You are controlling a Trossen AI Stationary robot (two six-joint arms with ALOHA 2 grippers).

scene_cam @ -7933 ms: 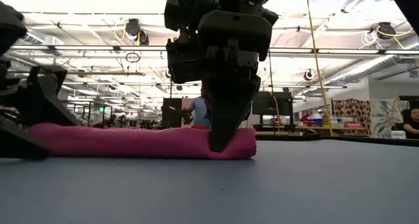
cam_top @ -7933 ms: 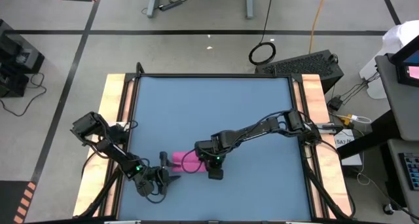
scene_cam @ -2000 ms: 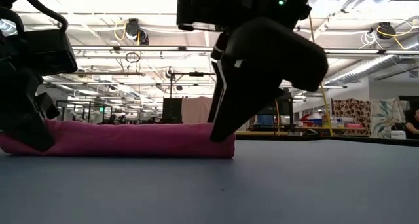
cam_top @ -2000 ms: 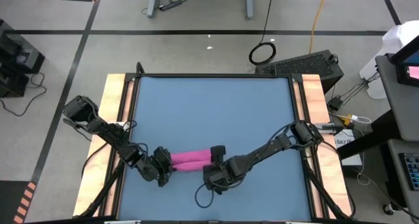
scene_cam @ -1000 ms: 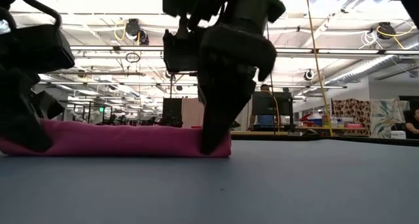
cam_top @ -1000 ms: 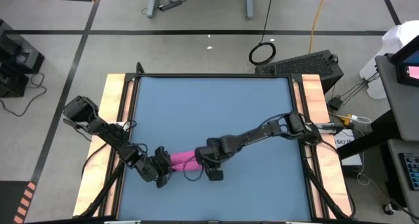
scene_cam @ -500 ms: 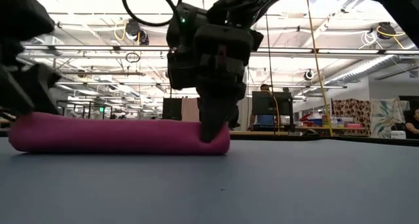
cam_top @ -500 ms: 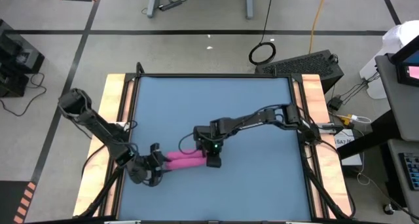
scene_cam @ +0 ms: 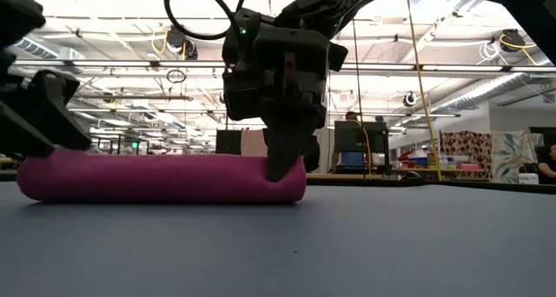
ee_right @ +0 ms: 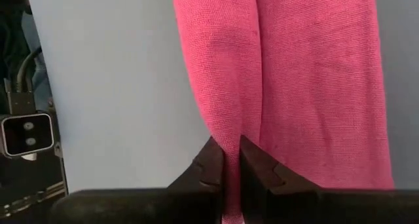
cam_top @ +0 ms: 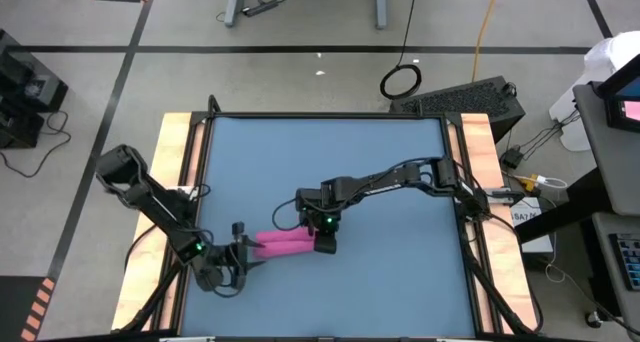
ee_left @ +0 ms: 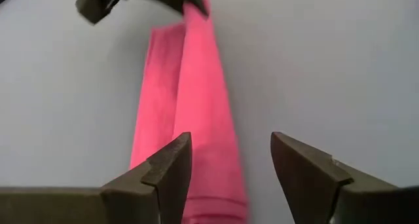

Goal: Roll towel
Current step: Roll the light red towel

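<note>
The magenta towel [cam_top: 283,242] lies as a long narrow roll on the blue table [cam_top: 330,162], running left to right; in the low view the towel [scene_cam: 156,179] rests on its underside. My right gripper [cam_top: 325,244] is shut on the towel's right end. My left gripper [ee_left: 229,171] stands open at the towel's left end [ee_left: 213,198], which lies between its fingers, close to one of them. Whether that finger touches the cloth I cannot tell. My right gripper pinches a raised fold of the towel [ee_right: 230,142] between its two fingers, at the roll's right end. The fingers [scene_cam: 282,162] come from above, slanting down, and lie along the roll. The towel stays flat on the table.
Wooden rails [cam_top: 178,172] run along the table's left and right sides. Wide bare table lies beyond the towel toward the far edge. A cable ring [cam_top: 401,80] lies on the floor behind the table.
My left gripper has rolled its wrist, drawing slightly back toward the table's left. My right gripper has moved toward the far edge over the towel's right end and turned. The towel stays on the table.
</note>
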